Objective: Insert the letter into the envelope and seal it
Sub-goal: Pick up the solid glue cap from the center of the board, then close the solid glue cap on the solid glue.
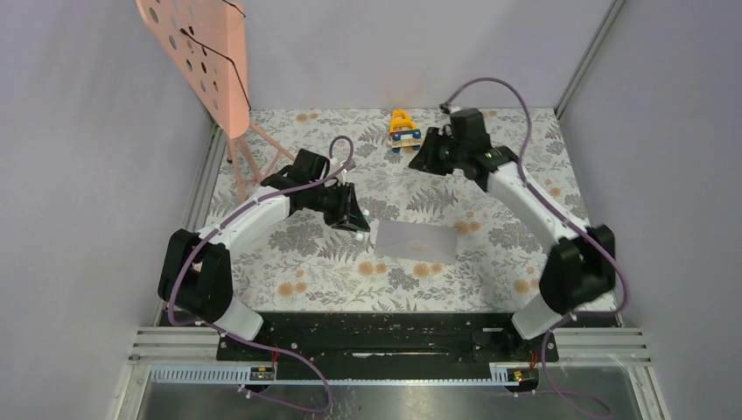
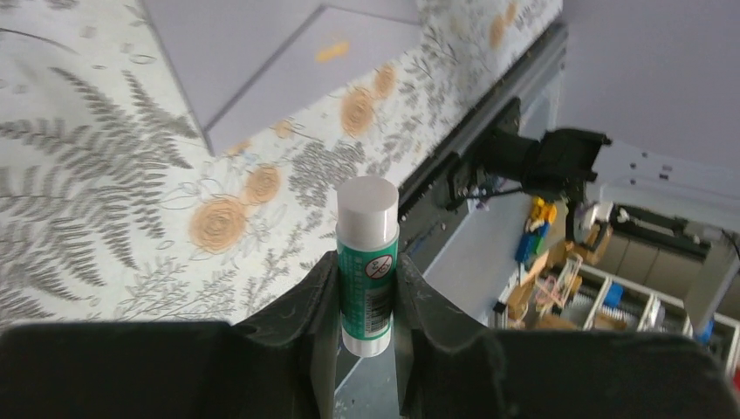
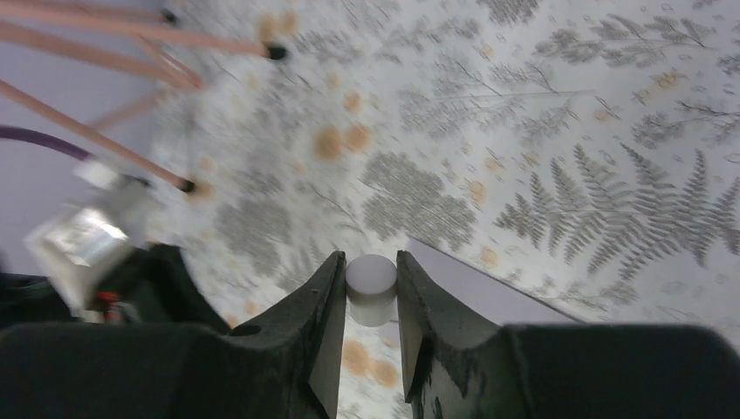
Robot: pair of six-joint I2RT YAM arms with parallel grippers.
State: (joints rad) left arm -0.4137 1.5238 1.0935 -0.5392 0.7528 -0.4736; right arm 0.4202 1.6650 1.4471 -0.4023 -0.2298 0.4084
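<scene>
The grey-lilac envelope (image 1: 416, 241) lies flat in the middle of the floral table, also seen in the left wrist view (image 2: 288, 61) and as a corner in the right wrist view (image 3: 489, 292). My left gripper (image 1: 354, 214) hovers just left of it, shut on a green glue stick (image 2: 367, 218) with white ends; the jaws (image 2: 366, 262) clamp its green body. My right gripper (image 1: 418, 157) is raised at the back of the table, behind the envelope. It (image 3: 371, 262) is shut on a small white cap (image 3: 371, 286). The letter is out of view.
A yellow toy car (image 1: 403, 129) stands at the back, close to the right gripper. A pink perforated stand (image 1: 197, 52) with thin legs (image 3: 87, 44) occupies the back left corner. Grey walls enclose the table on three sides; a metal rail (image 1: 394, 346) runs along the near edge.
</scene>
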